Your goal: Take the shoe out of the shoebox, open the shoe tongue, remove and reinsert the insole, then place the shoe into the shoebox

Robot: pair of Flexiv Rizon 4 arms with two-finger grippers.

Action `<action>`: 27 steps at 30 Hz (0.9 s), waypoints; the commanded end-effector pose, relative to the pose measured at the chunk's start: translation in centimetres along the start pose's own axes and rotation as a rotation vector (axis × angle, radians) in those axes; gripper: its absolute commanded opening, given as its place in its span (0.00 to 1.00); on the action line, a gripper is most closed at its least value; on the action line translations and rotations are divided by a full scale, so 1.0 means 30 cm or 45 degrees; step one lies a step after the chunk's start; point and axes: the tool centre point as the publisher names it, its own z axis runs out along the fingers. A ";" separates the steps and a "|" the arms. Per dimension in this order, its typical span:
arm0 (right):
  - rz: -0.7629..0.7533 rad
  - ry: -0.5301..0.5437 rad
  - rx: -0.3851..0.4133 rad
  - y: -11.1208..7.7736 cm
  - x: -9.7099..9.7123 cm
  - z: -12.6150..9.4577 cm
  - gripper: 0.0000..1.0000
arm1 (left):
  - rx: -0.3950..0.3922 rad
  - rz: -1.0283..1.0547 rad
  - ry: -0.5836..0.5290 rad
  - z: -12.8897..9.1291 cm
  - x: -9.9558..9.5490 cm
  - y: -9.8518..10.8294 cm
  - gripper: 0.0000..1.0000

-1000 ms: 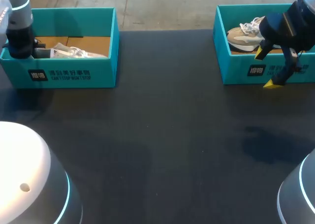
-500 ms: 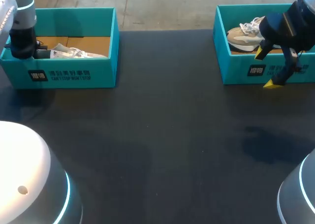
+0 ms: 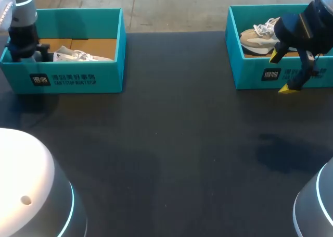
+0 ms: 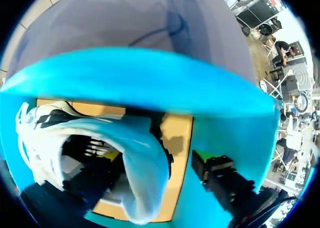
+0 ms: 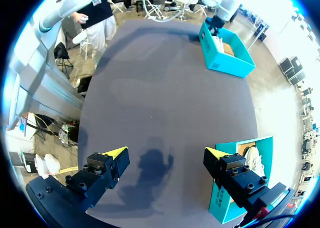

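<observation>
My left gripper (image 4: 155, 158) had its fingers spread wide inside the left shoebox (image 3: 78, 78). One finger sat down in the mouth of the white shoe (image 4: 135, 138). The other stood outside the shoe's wall with bare cardboard showing between them, so nothing was clamped. I judged that straddle to be the fingers opening to let go of the shoe in its box. The shoe lay on the cardboard floor of its box, at the table's far left corner. From above, the left arm (image 3: 23, 34) dropped into the box's left end, and the front wall hid the fingers.

My right gripper (image 5: 165, 155) hung released, holding nothing, above the table (image 3: 171, 143). It was just in front of the right shoebox (image 3: 255, 73) at the far right corner, where a tan shoe (image 3: 257, 36) lay inside. I took that arm as parked clear of the work, leaving the left side room to move.
</observation>
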 end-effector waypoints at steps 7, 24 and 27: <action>0.002 0.004 0.004 0.003 -0.006 0.003 1.00 | -0.029 -0.021 -0.035 -0.116 0.024 -0.013 1.00; 0.002 0.004 0.004 0.003 -0.006 0.003 1.00 | -0.059 -0.099 -0.200 -0.387 0.075 -0.019 1.00; 0.002 0.004 0.004 0.003 -0.006 0.003 1.00 | -0.063 -0.162 -0.288 -0.435 0.089 -0.052 1.00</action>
